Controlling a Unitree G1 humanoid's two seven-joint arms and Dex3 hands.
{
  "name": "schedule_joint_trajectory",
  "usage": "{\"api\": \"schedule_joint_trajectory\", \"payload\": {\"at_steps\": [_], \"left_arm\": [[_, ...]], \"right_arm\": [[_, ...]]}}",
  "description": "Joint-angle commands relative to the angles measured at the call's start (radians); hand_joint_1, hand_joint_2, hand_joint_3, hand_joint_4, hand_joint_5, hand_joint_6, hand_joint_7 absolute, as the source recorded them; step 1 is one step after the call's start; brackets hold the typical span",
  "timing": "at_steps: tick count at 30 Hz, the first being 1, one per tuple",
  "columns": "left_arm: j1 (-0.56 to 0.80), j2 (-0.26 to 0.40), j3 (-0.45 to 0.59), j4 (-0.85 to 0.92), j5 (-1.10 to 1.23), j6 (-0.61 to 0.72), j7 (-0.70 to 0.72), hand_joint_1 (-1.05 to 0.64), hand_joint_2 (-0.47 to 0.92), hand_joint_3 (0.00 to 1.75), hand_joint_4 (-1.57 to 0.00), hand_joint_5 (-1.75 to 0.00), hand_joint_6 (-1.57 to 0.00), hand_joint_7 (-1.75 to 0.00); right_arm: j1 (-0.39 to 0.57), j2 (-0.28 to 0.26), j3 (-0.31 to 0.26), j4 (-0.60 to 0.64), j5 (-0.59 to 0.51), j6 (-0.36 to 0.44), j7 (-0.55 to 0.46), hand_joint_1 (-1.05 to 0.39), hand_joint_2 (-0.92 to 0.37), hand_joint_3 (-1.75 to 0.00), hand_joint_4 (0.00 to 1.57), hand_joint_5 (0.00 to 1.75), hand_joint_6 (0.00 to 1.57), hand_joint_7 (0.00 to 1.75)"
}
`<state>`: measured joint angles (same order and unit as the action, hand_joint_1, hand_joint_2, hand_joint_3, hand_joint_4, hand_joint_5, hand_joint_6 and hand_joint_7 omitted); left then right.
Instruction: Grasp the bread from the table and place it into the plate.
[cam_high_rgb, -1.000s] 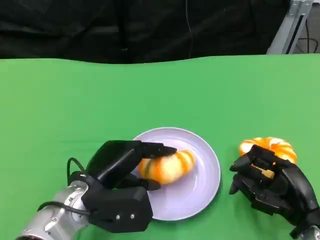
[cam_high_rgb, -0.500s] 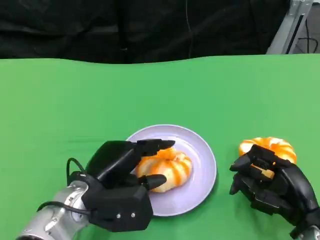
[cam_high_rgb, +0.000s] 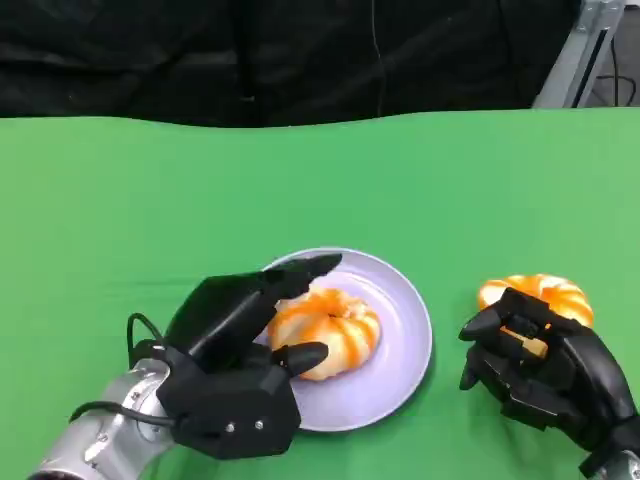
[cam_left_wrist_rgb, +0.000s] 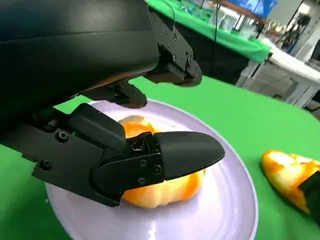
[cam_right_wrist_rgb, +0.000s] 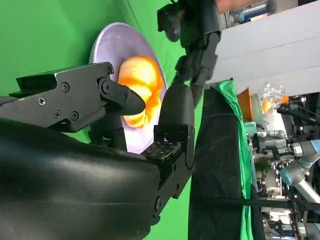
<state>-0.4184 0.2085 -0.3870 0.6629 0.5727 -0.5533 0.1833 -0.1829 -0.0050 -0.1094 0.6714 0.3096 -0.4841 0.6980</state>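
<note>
A striped orange bread (cam_high_rgb: 325, 330) lies on the lilac plate (cam_high_rgb: 400, 340) in the head view. My left hand (cam_high_rgb: 235, 370) reaches over it from the near left. Its upper fingers (cam_high_rgb: 300, 270) stand clear above the bread, and its thumb (cam_high_rgb: 300, 356) lies beside the bread's near edge. The left wrist view shows the bread (cam_left_wrist_rgb: 160, 187) resting on the plate (cam_left_wrist_rgb: 225, 210) with a gap up to the fingers (cam_left_wrist_rgb: 170, 65). My right hand (cam_high_rgb: 545, 375) hovers at the near right, fingers half curled and apart, holding nothing.
A second orange bread (cam_high_rgb: 535, 290) lies on the green cloth right of the plate, just beyond my right hand. The table (cam_high_rgb: 300, 180) ends at a black backdrop. A metal frame (cam_high_rgb: 585, 50) stands at the far right corner.
My left hand has lowered the bread onto the plate and spread its fingers off it. The plate slid a little to the left. My right hand has not moved.
</note>
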Motion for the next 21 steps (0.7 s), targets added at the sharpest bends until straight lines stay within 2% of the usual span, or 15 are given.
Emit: {"api": "schedule_joint_trajectory", "payload": {"at_steps": [1, 10, 21], "left_arm": [[0.017, 0.018, 0.020, -0.016, -0.019, -0.009, 0.001, -1.05, 0.92, 0.91, -0.37, 0.00, -0.18, 0.00], [0.019, 0.015, 0.027, -0.017, -0.015, -0.011, -0.003, -1.05, 0.92, 0.92, -0.37, 0.00, -0.18, 0.00], [0.136, 0.023, 0.105, -0.176, -0.004, -0.070, 0.148, -1.03, 0.92, 0.83, -0.35, 0.00, -0.18, 0.00]], "right_arm": [[0.004, -0.008, -0.007, -0.005, 0.005, -0.011, 0.001, 0.09, -0.82, -0.73, 0.46, 1.75, 0.51, 1.30], [0.004, -0.008, -0.007, -0.005, 0.005, -0.011, 0.001, 0.09, -0.81, -0.74, 0.46, 1.75, 0.51, 1.31], [0.000, -0.010, -0.008, 0.002, 0.005, -0.006, 0.001, 0.08, -0.83, -0.72, 0.46, 1.74, 0.51, 1.31]]}}
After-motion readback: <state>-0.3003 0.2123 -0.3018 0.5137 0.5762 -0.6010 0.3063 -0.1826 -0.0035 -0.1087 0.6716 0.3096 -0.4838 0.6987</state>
